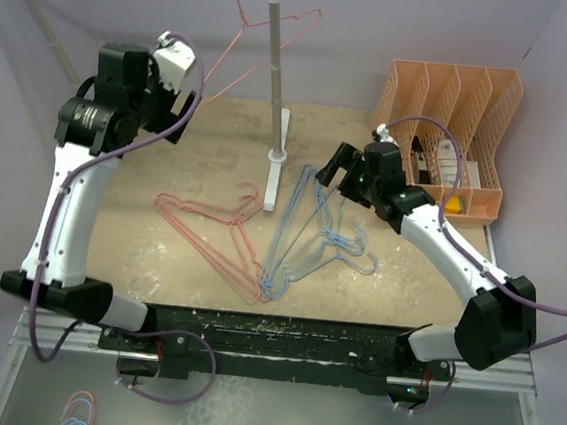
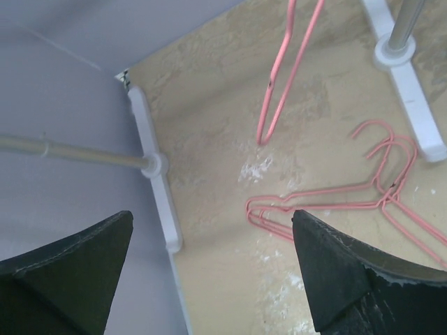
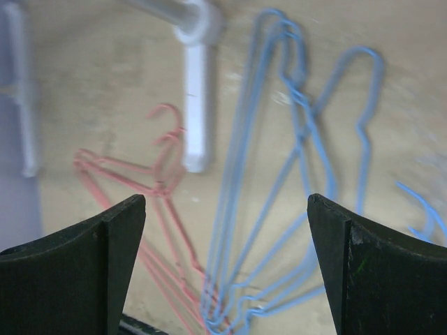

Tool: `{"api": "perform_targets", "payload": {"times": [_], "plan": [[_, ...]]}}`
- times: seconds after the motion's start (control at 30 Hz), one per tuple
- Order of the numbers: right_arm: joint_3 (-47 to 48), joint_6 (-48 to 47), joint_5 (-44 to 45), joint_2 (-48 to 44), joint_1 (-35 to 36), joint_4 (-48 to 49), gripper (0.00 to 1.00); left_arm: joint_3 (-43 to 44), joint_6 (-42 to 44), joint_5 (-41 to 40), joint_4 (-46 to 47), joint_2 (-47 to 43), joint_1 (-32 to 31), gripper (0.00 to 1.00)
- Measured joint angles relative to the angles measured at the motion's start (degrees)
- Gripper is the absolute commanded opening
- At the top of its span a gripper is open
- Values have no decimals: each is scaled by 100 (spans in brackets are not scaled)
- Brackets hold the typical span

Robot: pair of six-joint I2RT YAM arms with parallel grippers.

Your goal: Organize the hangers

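One pink hanger [image 2: 272,84] hangs from the bar of the white rack [image 1: 273,71], which I take to be where the hangers are meant to go. The others lie flat on the counter [image 1: 139,249], already split by colour: a pink pile [image 1: 212,228] to the left of the rack's foot and a blue pile [image 1: 311,237] to its right. The near tips of the two piles meet.

The left arm [image 1: 68,202] is raised high at the far left beside the rack bar, with its wrist turned to look down at the counter. Its jaws are spread fully and hold nothing.

The right arm [image 1: 441,243] reaches in low from the right and hovers near the far end of the blue pile. Its jaws are also spread wide and empty, and they straddle the blue wires from above, a pose that seems set for a pick.
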State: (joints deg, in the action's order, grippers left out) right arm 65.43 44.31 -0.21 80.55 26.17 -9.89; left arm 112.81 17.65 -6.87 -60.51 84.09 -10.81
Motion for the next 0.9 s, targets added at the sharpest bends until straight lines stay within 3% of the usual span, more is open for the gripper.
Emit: {"api": "perform_targets", "payload": {"times": [0.13,0.27,0.47,0.73,0.9], "plan": [[-540,129,686,-315,2,-761,96,-905,98,-144,127,-822,9,99],[-850,518,1167,-568,0,-1408,82,-1069,308,433,-144,-1193,2,100],[-922,1150,1799,-354,0,-2151,70,-1565,586,931,-291,-1517,-664,99],[-761,1539,2181,557,0,-2627,62,-2771,577,918,68,-922,-1821,99],[-979,1692,2184,614,0,-2579,62,-2946,538,1014,367,-667,-2009,99]]}}
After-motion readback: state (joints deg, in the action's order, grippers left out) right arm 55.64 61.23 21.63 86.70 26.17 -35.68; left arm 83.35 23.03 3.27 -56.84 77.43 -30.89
